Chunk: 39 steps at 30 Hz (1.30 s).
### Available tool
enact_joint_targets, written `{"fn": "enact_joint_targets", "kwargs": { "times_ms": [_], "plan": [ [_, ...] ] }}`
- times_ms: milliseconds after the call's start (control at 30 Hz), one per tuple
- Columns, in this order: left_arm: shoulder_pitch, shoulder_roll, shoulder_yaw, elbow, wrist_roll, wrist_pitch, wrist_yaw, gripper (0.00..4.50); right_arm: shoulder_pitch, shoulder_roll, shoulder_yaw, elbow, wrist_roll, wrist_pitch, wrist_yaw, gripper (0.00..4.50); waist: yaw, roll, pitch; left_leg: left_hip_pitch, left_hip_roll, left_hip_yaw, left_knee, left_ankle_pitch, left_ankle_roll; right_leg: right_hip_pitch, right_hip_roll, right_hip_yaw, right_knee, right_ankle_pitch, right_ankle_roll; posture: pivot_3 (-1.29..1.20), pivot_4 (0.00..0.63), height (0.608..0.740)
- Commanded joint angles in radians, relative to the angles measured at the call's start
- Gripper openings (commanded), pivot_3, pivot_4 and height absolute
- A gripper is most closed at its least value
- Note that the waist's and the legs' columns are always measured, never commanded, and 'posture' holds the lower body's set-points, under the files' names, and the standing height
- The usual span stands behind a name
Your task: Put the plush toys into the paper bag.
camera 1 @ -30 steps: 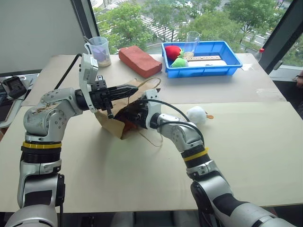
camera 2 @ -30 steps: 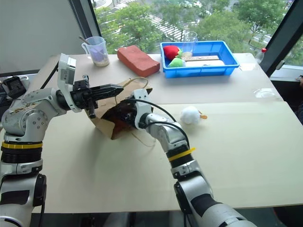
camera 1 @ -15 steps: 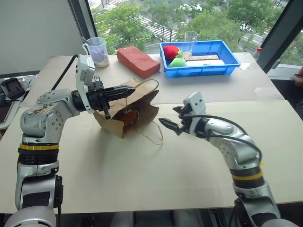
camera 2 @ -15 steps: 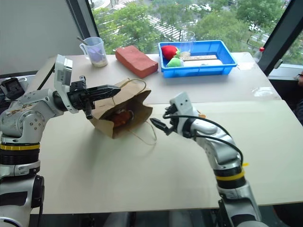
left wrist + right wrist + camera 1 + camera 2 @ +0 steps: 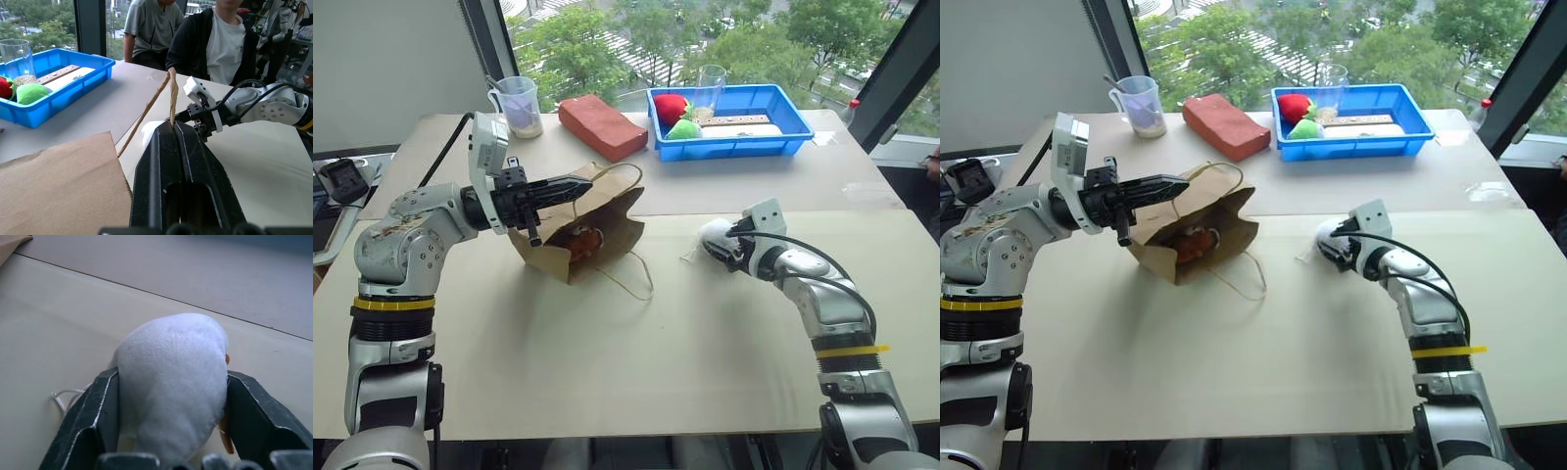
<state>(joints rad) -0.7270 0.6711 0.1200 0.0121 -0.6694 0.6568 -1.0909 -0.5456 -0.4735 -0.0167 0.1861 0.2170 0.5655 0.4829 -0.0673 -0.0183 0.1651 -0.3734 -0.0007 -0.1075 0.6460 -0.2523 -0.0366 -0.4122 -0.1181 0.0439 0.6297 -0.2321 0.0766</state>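
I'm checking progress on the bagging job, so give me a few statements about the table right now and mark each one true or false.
1. The white plush toy sits between the right gripper fingers. True.
2. The paper bag stands upright on the table. False: it is tipped, its mouth facing the right arm.
3. The left gripper fingers are shut on the bag's string handle. True.
4. The brown monkey lies on the table beside the bag. False: it is inside the bag's mouth.
5. The blue tray holds the reddish block. False: the reddish block lies on the table beside the tray.
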Motion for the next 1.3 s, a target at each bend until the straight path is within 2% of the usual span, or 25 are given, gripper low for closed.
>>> {"fn": "enact_joint_targets", "kwargs": {
  "times_ms": [33, 200, 233, 400, 667, 800, 900, 1067, 1300],
  "plan": [
    [-0.015, 0.017, 0.020, -0.028, -0.009, -0.004, -0.001, 0.00, -0.020, -0.001, -0.027, -0.027, 0.006, -0.027, 0.011, 1.99, 0.000, 0.000, 0.000, 0.000, 0.000, 0.000, 0.000, 0.000, 0.000, 0.000, 0.000, 0.000, 0.000, 0.000, 0.000, 0.00, 0.150, 0.740],
    [-0.018, 0.018, 0.019, -0.029, -0.011, 0.001, 0.002, 0.00, -0.012, -0.010, -0.056, -0.158, 0.078, 0.051, 0.056, 0.28, -0.001, 0.000, 0.000, 0.000, 0.000, 0.000, 0.000, 0.000, 0.000, 0.000, 0.000, 0.000, 0.000, 0.000, 0.000, 0.00, 0.150, 0.740],
    [-0.020, 0.017, 0.018, -0.029, -0.011, 0.001, 0.002, 0.00, -0.008, -0.017, -0.060, -0.207, 0.113, 0.093, 0.082, 0.05, -0.001, 0.000, 0.000, 0.000, 0.000, 0.000, 0.000, 0.000, 0.000, 0.000, 0.000, 0.000, 0.000, 0.000, 0.000, 0.00, 0.150, 0.740],
    [-0.044, 0.000, 0.004, -0.003, -0.003, -0.013, -0.006, 0.00, 0.002, -0.029, -0.027, -0.427, 0.269, 0.285, 0.168, 0.01, 0.000, 0.000, 0.000, 0.000, 0.000, -0.001, 0.000, 0.000, 0.000, 0.001, 0.000, -0.001, 0.001, 0.000, 0.000, 0.00, 0.150, 0.740],
    [-0.084, -0.021, -0.017, 0.032, 0.006, -0.024, -0.023, 0.00, -0.052, 0.130, 0.122, -0.428, 0.258, 0.325, 0.105, 0.01, -0.001, 0.000, 0.000, 0.001, 0.000, -0.001, 0.001, 0.000, 0.000, 0.002, 0.000, -0.001, 0.000, 0.000, 0.000, 0.00, 0.150, 0.740],
    [-0.093, -0.022, -0.021, 0.038, 0.007, -0.023, -0.034, 0.00, -0.107, 0.223, 0.177, -0.332, 0.218, 0.270, 0.081, 0.01, -0.003, 0.000, 0.000, 0.001, 0.000, -0.001, 0.001, 0.000, 0.000, 0.001, 0.000, -0.001, 0.002, 0.000, 0.000, 0.00, 0.150, 0.740],
    [-0.086, -0.022, -0.023, 0.025, 0.001, -0.015, -0.041, 0.00, -0.163, 0.296, 0.171, -0.218, 0.185, 0.200, 0.048, 0.01, -0.003, 0.000, 0.000, 0.001, 0.000, -0.001, 0.000, 0.000, -0.001, 0.000, 0.000, -0.001, 0.002, 0.000, 0.000, 0.00, 0.150, 0.740],
    [-0.071, -0.018, -0.024, 0.001, -0.011, -0.002, -0.052, 0.00, -0.236, 0.416, 0.111, -0.021, 0.156, 0.052, -0.010, 0.01, -0.003, 0.000, 0.000, 0.000, 0.000, -0.001, -0.001, 0.002, -0.003, -0.001, 0.000, -0.001, 0.002, 0.000, 0.000, 0.00, 0.150, 0.740],
    [-0.062, -0.012, -0.018, -0.013, -0.020, 0.010, -0.060, 0.00, -0.340, 0.506, 0.016, 0.212, 0.166, -0.070, -0.065, 0.01, -0.007, 0.000, 0.000, 0.000, 0.000, -0.001, -0.001, 0.002, -0.003, -0.002, 0.000, -0.001, 0.003, 0.000, 0.000, 0.00, 0.150, 0.740]
  ]
}}
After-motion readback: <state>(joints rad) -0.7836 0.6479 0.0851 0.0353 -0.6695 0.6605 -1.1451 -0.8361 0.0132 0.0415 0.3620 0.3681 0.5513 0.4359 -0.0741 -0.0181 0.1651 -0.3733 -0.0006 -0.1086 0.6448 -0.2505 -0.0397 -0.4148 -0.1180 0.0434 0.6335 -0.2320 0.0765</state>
